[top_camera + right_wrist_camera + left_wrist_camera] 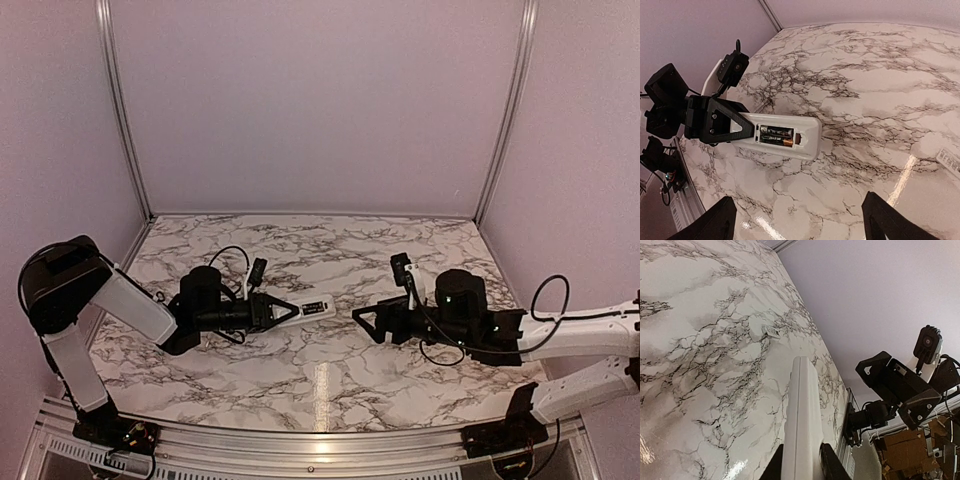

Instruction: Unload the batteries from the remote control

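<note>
The white remote control [312,307] lies low over the marble table [330,380], held at its left end by my left gripper [278,312], which is shut on it. In the right wrist view the remote [807,142] shows its open compartment with the two dark batteries [775,135] side by side inside it. In the left wrist view the remote [802,415] runs edge-on out from between the fingers [832,465]. My right gripper [366,322] is open and empty, a short way right of the remote's free end, with its fingers [715,220] wide apart.
The right arm and its camera [900,385] face the left gripper. A small pale ribbed piece [949,161] lies at the right edge of the right wrist view. Metal rails [300,440] border the table's near edge. Walls close in the back and sides.
</note>
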Tool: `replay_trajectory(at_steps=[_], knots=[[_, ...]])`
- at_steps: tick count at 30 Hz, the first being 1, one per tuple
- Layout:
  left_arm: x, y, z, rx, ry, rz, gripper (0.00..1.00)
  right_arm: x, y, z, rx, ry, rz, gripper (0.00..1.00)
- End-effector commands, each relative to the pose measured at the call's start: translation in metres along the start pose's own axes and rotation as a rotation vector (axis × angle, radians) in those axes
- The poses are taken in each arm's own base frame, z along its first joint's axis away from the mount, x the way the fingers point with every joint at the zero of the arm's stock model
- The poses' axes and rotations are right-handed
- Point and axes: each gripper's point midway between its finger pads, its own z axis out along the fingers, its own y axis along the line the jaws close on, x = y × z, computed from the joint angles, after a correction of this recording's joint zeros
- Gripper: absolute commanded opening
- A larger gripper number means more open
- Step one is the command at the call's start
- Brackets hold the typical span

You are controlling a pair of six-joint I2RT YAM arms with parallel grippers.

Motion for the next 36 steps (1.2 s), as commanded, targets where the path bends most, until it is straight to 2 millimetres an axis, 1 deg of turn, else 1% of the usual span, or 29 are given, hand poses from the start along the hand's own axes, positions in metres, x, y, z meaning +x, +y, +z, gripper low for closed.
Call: replay_trajectory(at_steps=[1, 3, 7, 11, 15, 20, 26, 30, 33, 36], knots=[[0.008, -0.004, 0.009, 0.044, 0.025, -0.04, 0.0, -0.007, -0.012, -0.016, 0.069, -0.062, 0.016, 0.87], [0.015, -0.001, 0.01, 0.044, 0.038, -0.063, 0.0, -0.007, -0.015, -0.02, 0.076, -0.074, 0.016, 0.87], [0.026, 0.017, 0.013, -0.023, 0.065, -0.095, 0.0, -0.002, -0.021, -0.026, 0.095, -0.078, 0.019, 0.87], [0.033, 0.029, 0.019, -0.068, 0.085, -0.115, 0.0, 0.0, -0.022, -0.03, 0.08, -0.095, 0.025, 0.87], [0.037, 0.041, 0.026, -0.115, 0.098, -0.12, 0.0, 0.002, -0.022, -0.032, 0.077, -0.089, 0.016, 0.87], [0.038, 0.047, 0.036, -0.146, 0.119, -0.112, 0.0, 0.004, -0.024, -0.035, 0.079, -0.092, 0.01, 0.87], [0.043, 0.069, 0.041, -0.251, 0.155, -0.099, 0.0, 0.004, -0.024, -0.042, 0.074, -0.11, 0.005, 0.87], [0.043, 0.079, 0.041, -0.302, 0.161, -0.078, 0.14, 0.004, -0.024, -0.045, 0.067, -0.12, 0.006, 0.88], [0.042, 0.083, 0.043, -0.32, 0.166, -0.063, 0.28, 0.004, -0.023, -0.046, 0.057, -0.125, 0.006, 0.88], [0.042, 0.089, 0.041, -0.353, 0.165, -0.05, 0.36, 0.005, -0.022, -0.046, 0.054, -0.123, 0.004, 0.88]])
